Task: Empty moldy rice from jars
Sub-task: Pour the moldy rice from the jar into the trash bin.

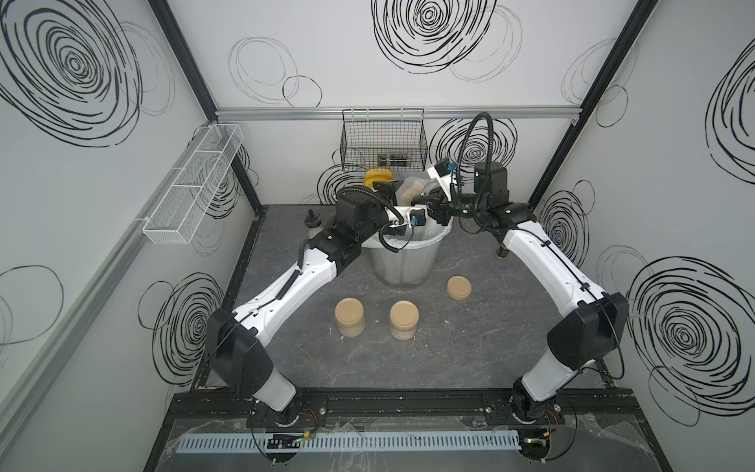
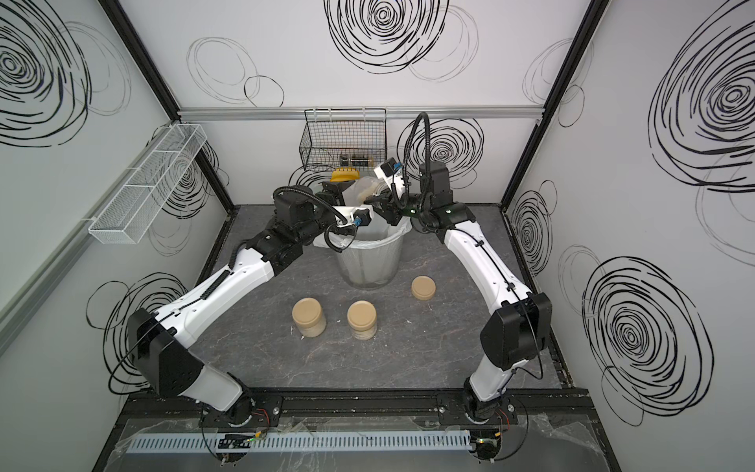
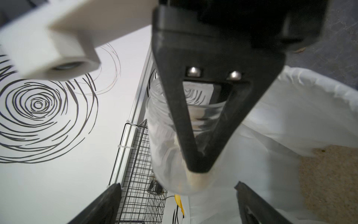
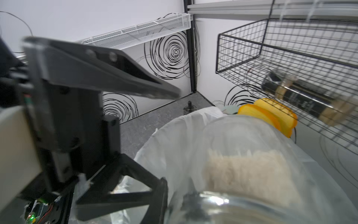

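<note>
Tan lid (image 1: 459,288) off, so pinches the open jar (image 4: 251,139), apparently by its wall, in the closed right gripper (image 1: 421,200), tipped above the lined bin (image 1: 404,261) to let the moldy rice (image 4: 248,170) slide out. Spreads the left gripper (image 3: 177,184) wide, jar just off its tips, seemingly untouched. Shows grains (image 3: 329,184) in the liner (image 3: 310,100) below both jaws only from the left wrist.
</note>
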Motion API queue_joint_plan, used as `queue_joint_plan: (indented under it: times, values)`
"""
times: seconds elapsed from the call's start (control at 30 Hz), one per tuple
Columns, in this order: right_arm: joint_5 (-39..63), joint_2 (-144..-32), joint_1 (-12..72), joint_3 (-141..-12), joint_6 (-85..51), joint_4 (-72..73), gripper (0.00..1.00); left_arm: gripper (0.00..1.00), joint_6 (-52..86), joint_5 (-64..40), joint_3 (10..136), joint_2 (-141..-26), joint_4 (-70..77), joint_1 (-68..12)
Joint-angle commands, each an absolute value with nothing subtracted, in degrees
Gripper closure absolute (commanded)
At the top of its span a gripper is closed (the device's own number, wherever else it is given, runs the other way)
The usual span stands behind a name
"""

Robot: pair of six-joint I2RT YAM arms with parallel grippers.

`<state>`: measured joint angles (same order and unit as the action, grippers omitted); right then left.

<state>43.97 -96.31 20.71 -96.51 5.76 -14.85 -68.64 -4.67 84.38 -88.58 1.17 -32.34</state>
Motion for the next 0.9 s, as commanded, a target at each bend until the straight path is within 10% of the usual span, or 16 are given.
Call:
queue_joint_plan:
  times: [0.0,0.53,0.87]
  values:
    - [42.25,-95.27,20.57,-99.27,5.58,-8.97,1.00,0.04,-72.18,-2.55,83.11,-86.06,4.41,-32.52]
    - [42.59,-95.48,19.42,-97.43,3.34,-5.80,1.00,0.04,-64.53,-3.44,77.21,-80.44,4.74,-32.83]
    - [44.25,-95.32,21.22,-97.04,4.79,-5.36,1.00,0.04,-17.31,-7.42,82.34,-77.44,11.89,-30.20]
